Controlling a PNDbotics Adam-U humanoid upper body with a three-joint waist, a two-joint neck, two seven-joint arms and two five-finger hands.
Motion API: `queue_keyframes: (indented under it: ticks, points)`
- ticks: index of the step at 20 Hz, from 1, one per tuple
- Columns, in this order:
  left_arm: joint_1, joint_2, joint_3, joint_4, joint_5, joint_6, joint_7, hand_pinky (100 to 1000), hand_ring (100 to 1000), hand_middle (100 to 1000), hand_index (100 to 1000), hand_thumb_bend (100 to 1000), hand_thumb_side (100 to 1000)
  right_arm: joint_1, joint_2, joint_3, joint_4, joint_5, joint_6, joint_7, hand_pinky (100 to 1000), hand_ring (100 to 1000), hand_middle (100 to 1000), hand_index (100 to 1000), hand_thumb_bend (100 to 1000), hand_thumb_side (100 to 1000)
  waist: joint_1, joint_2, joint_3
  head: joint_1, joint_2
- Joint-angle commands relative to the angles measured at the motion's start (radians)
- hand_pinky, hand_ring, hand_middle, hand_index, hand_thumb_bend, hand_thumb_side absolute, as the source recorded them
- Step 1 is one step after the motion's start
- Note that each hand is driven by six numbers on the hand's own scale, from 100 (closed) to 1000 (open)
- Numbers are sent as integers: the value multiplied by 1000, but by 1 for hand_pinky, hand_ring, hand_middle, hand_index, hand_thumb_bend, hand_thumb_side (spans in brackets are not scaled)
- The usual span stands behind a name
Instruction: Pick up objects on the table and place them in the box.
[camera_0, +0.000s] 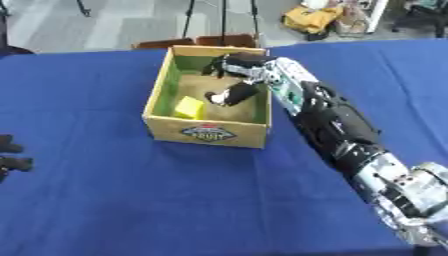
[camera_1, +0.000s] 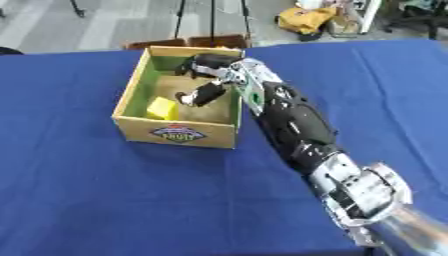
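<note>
Right arm (camera_0: 350, 135) ran from lower right corner up over blue table (camera_0: 105, 200) w/ right hand (camera_0: 241, 75) inside cardboard box (camera_0: 208, 131), fingers curled down, holding nothing visible. Yellow block (camera_0: 189, 107) lay on box floor, just left of fingertips. Left hand (camera_0: 12, 155) at left edge, fingers unclear.

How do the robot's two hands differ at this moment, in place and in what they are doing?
The right hand reaches inside the box, just right of the yellow block; the left hand shows only at the left edge, over the blue table. The right hand's fingers curl downward, holding nothing visible; the left hand is too cut off to judge. Both are mostly black.
</note>
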Motion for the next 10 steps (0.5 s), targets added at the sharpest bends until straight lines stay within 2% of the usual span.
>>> queue_keyframes:
  ticks: [1,5,10]
  points:
    - [-14,12,4,-15,3,-3,1,725,498,583,732,746,922,-25,-37,0,-54,-33,-2,-18,817,778,826,915,187,595,1,-14,-4,4,-11]
    - [-13,14,8,-15,2,-3,5,724,498,582,732,747,922,-20,-68,17,-130,-96,-12,-28,815,773,819,914,169,590,-1,-14,-15,12,-14]
    - [-12,18,13,-15,-1,-4,10,724,498,582,732,747,921,8,-123,44,-263,-228,-5,-23,813,767,810,917,154,565,-3,-15,-33,23,-15]
